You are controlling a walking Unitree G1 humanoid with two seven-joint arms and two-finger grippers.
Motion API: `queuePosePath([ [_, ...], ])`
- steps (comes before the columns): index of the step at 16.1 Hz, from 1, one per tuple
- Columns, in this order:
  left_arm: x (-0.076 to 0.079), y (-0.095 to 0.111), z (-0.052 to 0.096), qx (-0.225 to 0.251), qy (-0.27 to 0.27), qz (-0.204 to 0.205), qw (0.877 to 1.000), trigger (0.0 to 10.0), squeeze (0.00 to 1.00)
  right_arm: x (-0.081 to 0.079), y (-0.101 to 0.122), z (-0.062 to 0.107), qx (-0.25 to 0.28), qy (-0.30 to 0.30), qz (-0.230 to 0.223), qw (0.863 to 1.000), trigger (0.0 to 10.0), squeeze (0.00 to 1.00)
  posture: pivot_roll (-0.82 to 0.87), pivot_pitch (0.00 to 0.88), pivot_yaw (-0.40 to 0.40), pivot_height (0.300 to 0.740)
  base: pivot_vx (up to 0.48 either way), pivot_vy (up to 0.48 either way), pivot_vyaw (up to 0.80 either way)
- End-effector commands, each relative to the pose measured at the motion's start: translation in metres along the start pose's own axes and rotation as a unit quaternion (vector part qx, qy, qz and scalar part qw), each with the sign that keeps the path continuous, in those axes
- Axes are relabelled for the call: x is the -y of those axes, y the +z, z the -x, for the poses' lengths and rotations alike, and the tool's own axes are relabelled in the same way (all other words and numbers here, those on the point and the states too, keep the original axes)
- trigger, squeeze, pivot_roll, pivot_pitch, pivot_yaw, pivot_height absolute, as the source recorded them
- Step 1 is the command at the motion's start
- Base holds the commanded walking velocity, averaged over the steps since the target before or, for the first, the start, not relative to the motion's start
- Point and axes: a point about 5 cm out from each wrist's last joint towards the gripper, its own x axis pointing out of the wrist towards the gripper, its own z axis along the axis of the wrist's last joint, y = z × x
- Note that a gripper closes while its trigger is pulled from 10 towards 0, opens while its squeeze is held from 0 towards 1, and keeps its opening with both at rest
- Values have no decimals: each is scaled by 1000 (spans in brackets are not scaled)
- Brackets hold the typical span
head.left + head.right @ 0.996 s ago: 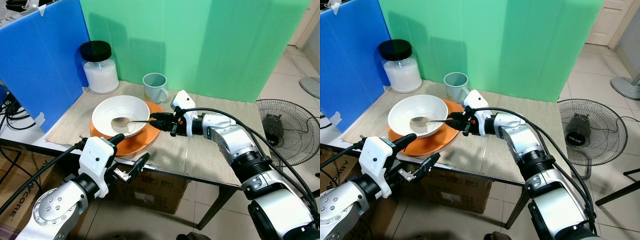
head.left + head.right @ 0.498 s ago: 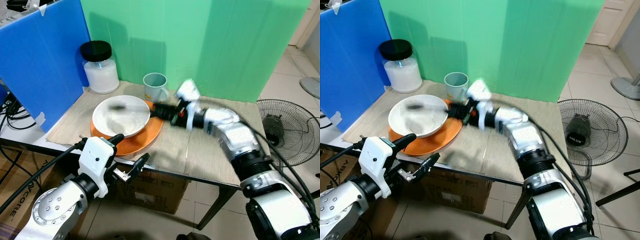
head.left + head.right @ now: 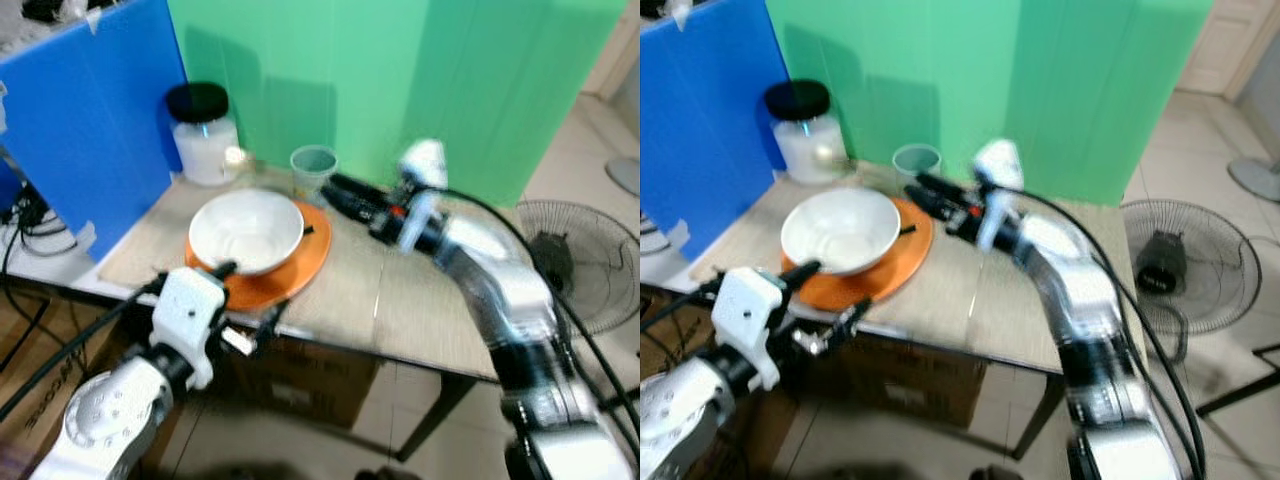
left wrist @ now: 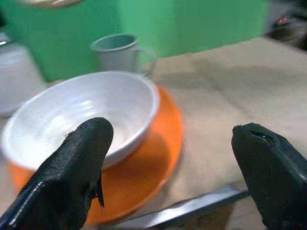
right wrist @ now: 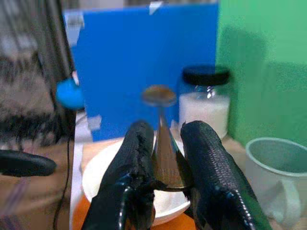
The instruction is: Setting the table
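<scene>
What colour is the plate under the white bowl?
Orange; the plate shows best in the left wrist view.

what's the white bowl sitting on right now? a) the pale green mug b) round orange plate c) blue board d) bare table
b: the white bowl rests on the round orange plate, whose rim shows around it on the table; the pale green mug stands apart behind.

A black-lidded jar of white powder sits in my desk's back left corner; a fan stands on the floor off its right edge.
</scene>
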Motion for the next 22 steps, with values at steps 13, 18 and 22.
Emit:
queuePosePath([
  [13,-9,3,-16,28,180,-4,983,10000,0,-15,11,76,61,-242,11,968,10000,0,-86,0,42,740,0,0,-677],
  [18,-10,-2,-16,21,209,-14,978,10000,0,-28,3,80,53,-270,9,961,10000,0,-95,0,42,740,0,0,-800],
  [22,-10,-2,-17,20,214,-4,977,10000,0,-28,4,82,52,-280,11,959,10000,0,-98,0,40,740,0,0,-800],
])
